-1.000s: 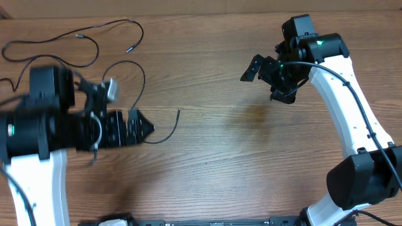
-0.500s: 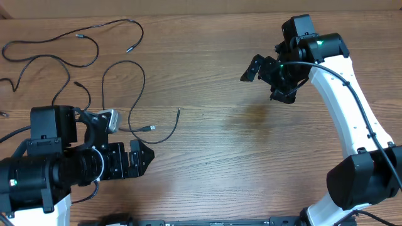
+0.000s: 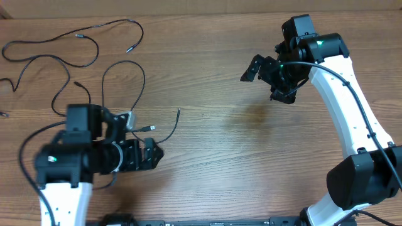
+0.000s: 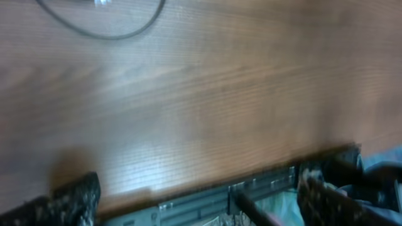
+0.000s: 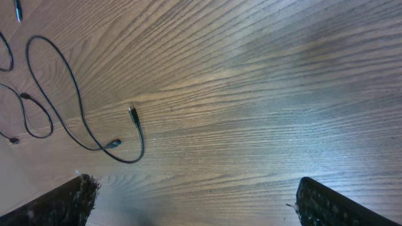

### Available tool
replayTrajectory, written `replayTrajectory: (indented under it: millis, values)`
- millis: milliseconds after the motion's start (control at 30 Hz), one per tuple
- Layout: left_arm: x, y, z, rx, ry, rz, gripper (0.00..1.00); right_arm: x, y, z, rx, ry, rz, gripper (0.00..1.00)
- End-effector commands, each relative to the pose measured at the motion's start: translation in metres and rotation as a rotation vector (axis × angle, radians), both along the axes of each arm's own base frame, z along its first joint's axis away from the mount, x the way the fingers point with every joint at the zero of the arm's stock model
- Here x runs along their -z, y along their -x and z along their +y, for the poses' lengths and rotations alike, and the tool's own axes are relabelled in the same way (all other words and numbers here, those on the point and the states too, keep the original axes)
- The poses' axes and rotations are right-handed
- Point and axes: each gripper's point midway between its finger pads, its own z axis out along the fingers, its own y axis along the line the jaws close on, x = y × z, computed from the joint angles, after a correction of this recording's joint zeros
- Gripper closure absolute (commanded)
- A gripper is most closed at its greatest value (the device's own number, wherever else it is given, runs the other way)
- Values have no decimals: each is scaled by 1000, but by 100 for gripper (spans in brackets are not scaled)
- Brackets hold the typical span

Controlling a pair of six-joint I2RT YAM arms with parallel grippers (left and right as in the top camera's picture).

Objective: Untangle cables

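Several thin black cables lie loose at the table's far left. A long one (image 3: 100,26) runs along the back. A looped one (image 3: 144,75) ends in a plug near the middle (image 3: 179,111). My left gripper (image 3: 154,154) is open and empty, just in front of that loop. The left wrist view shows its fingers (image 4: 198,201) near the table's front edge and a cable arc (image 4: 113,34) at the top. My right gripper (image 3: 267,81) is open and empty, high over the right half. In its wrist view the fingers (image 5: 201,207) frame bare wood, with the looped cable (image 5: 78,119) at the left.
The wooden table (image 3: 239,157) fills the overhead view. A metal rail (image 4: 207,198) runs under the table's front edge in the left wrist view. The right arm's white link (image 3: 352,119) reaches in from the lower right.
My left arm has swung from the left edge toward the front and then right; its gripper now sits below the looped cable's plug end. The right arm has not moved.
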Motion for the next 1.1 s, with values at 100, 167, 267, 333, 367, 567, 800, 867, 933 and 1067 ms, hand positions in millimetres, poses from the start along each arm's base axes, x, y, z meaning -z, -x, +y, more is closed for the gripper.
replayTrajectory:
  millis: [100, 167, 267, 333, 367, 567, 800, 867, 933, 1067]
  values:
    - [43, -8, -26, 74, 81, -223, 0, -9, -3, 0, -3, -3, -32, 0]
    - [54, 0, -25, 68, 83, -242, 0, -9, -3, 0, -3, -3, -32, 0]
    - [62, 5, -18, 51, 45, -313, 0, -9, -3, 0, -3, -3, -32, 0]
    - [61, 3, -16, 63, 23, -398, 1, -9, -3, 0, -3, -3, -32, 0]
    - [56, 1, -16, 97, 12, -481, 0, -9, -3, 0, -3, -3, -32, 0]
    - [29, -7, -28, 272, -24, -893, 0, -9, -3, 0, -3, -3, -32, 0]
    - [48, -23, -24, 248, -59, -1006, 0, -9, -3, 0, -3, -3, -32, 0]
    - [51, -31, -15, 171, -72, -1033, 1, -9, -3, 0, -3, -3, -32, 0]
    - [52, -36, -8, 112, -76, -1056, 0, -9, -3, 0, -3, -3, -32, 0]
    - [55, -46, 6, 12, -97, -1120, 0, -9, -3, 0, -3, -3, -32, 0]
